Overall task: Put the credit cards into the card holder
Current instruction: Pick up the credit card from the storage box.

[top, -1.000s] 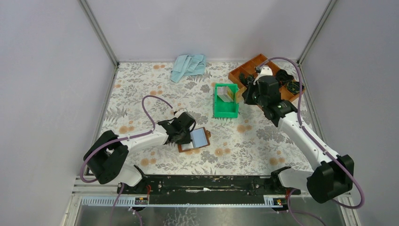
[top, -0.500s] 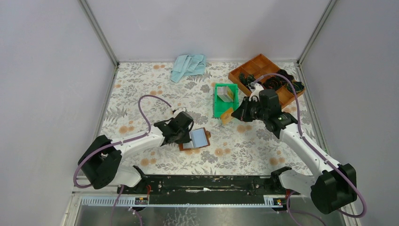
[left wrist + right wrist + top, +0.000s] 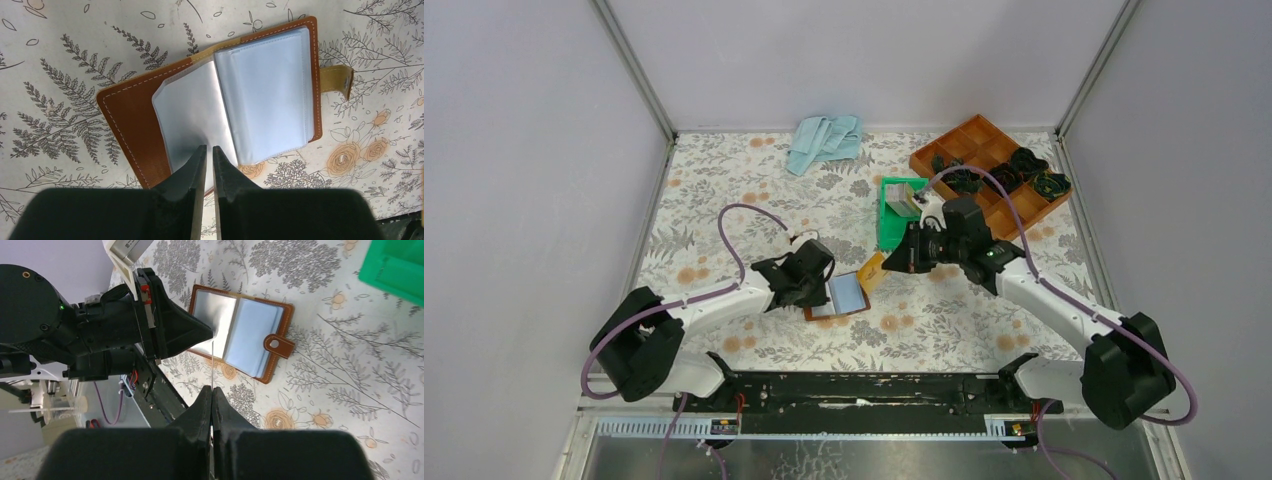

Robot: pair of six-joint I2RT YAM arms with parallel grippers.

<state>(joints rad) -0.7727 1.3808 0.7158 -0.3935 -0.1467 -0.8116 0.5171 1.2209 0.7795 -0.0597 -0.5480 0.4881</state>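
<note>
The card holder [image 3: 842, 298] lies open on the flowered table, brown leather with clear sleeves [image 3: 260, 95] and a snap tab [image 3: 340, 82]. My left gripper [image 3: 821, 287] stands over its left sleeve [image 3: 192, 120], jaws parted by a narrow slit with nothing between them [image 3: 209, 148]. My right gripper [image 3: 896, 262] is shut on a gold-tan credit card [image 3: 871, 270] just right of and above the holder. In the right wrist view that card shows edge-on as a thin line [image 3: 212, 362] beyond the fingertips [image 3: 212, 390], pointing at the holder [image 3: 250, 335]. More credit cards [image 3: 906, 203] stand in the green bin.
The green bin [image 3: 902, 240] sits behind the holder, right of centre. An orange-brown wooden tray [image 3: 979, 135] with dark items is at the back right. A light blue cloth [image 3: 825, 140] lies at the back. The left arm [image 3: 100, 330] crowds the holder's left side.
My right arm swung left from the wooden tray, past the green bin, to beside the holder, carrying the gold-tan card. The left gripper stayed at the holder.
</note>
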